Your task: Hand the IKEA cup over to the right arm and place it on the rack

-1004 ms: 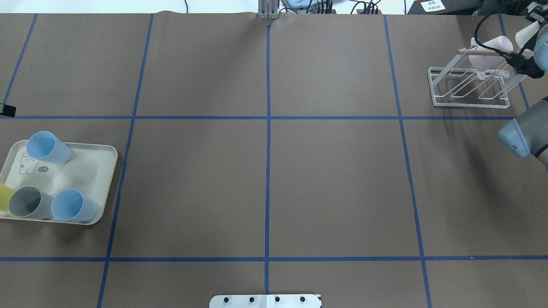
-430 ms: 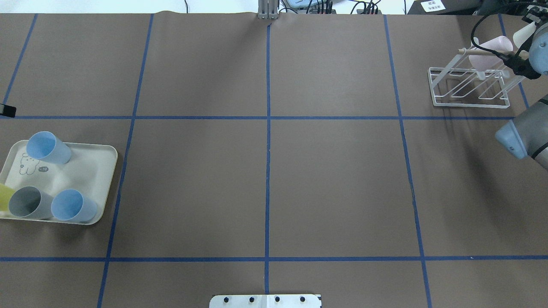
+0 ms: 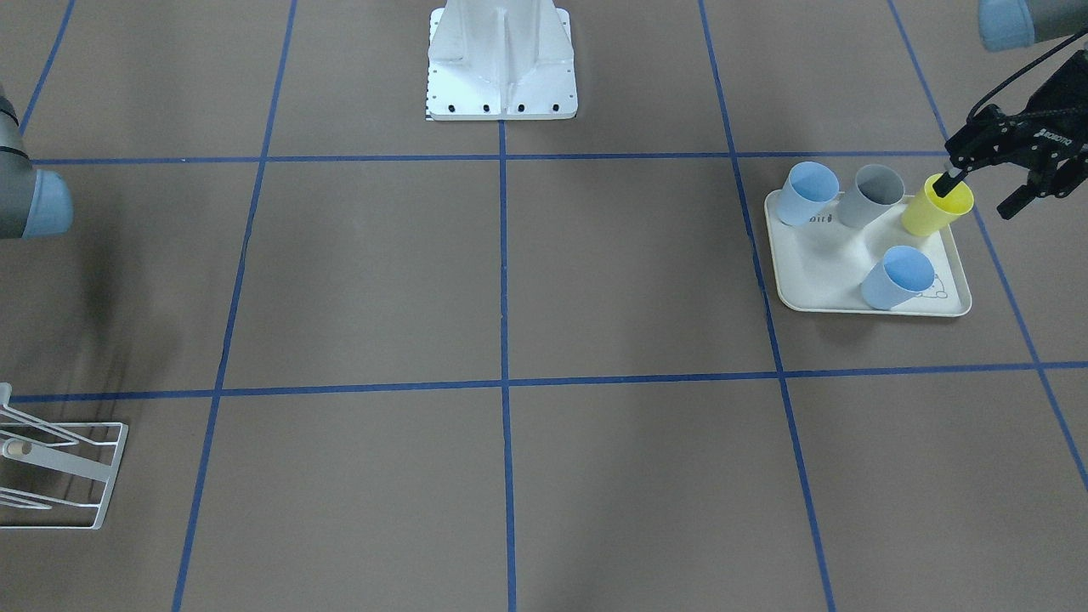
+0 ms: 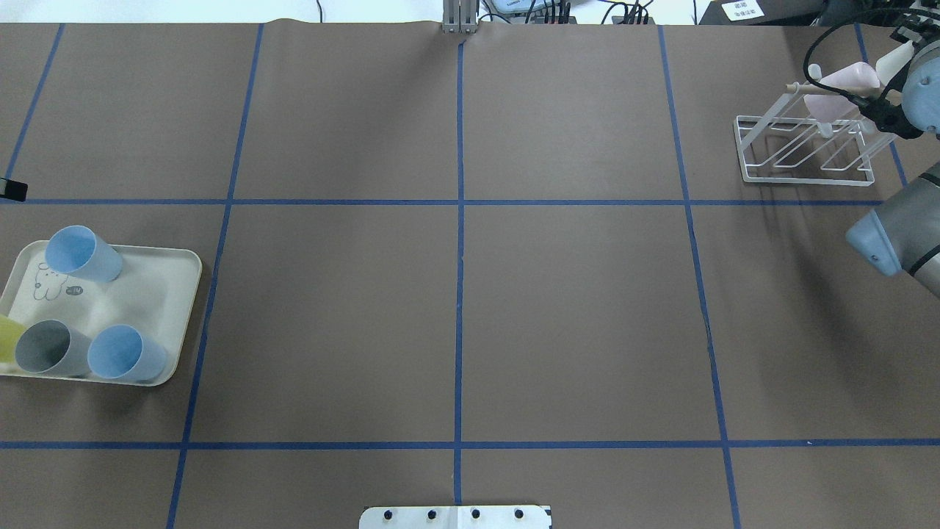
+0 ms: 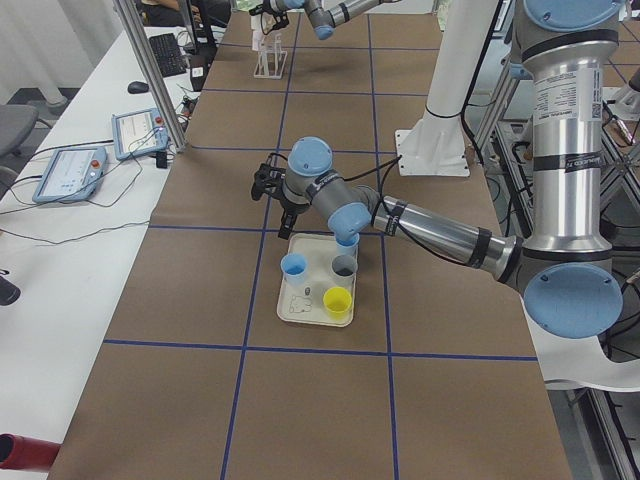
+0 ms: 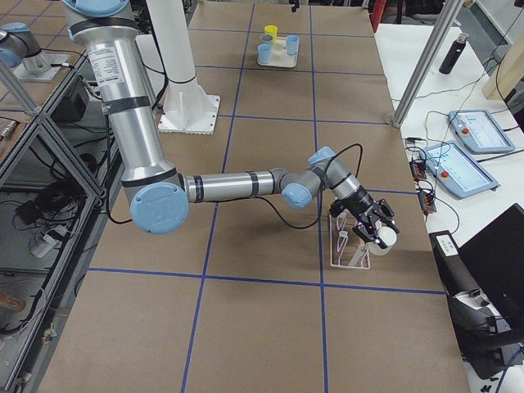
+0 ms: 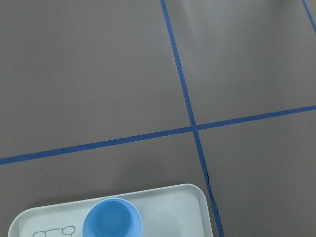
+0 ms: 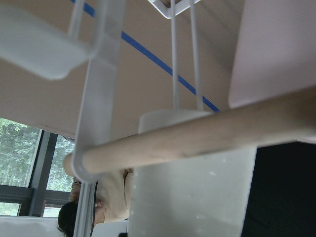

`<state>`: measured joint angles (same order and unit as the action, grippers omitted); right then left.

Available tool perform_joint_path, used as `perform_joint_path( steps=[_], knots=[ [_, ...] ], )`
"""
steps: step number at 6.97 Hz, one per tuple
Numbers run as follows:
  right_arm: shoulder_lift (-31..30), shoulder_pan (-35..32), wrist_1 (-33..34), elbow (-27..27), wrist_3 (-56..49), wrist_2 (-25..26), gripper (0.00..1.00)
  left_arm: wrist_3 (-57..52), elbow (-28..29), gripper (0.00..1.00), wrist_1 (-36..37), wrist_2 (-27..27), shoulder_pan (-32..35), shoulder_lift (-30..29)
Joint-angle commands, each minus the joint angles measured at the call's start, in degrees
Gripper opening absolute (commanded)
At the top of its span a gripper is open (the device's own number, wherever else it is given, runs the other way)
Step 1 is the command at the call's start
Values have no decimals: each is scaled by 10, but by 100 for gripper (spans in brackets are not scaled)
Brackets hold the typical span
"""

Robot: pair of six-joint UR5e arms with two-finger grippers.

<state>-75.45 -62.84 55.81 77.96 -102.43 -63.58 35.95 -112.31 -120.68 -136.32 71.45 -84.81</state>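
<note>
The IKEA cup is white and lies tilted at the wooden dowel of the white wire rack at the far right. My right gripper is shut on it at the rack's end. The right wrist view shows the dowel close up, with the cup behind it. My left gripper hangs open and empty above the cream tray. In the front view one fingertip overlaps the rim of the yellow cup. The left wrist view shows only a blue cup far below.
The tray also carries two blue cups and a grey cup. The white robot base stands mid-table at the robot's edge. A small black fingertip of my left gripper hangs at the table's left edge.
The right arm's wrist has hardly moved, and the pink cup lies at the rack as before. Just as much of the yellow cup shows at the overhead view's left edge as before.
</note>
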Motion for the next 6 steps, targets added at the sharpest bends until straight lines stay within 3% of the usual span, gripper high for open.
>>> perform_joint_path(
  steps=[1, 6],
  knots=[
    [0, 5, 0, 0, -1, 9, 24, 0, 0, 100, -1, -1, 0, 0],
    [-1, 8, 0, -5, -1, 15, 26, 1, 1, 100, 0, -1, -1, 0]
  ],
)
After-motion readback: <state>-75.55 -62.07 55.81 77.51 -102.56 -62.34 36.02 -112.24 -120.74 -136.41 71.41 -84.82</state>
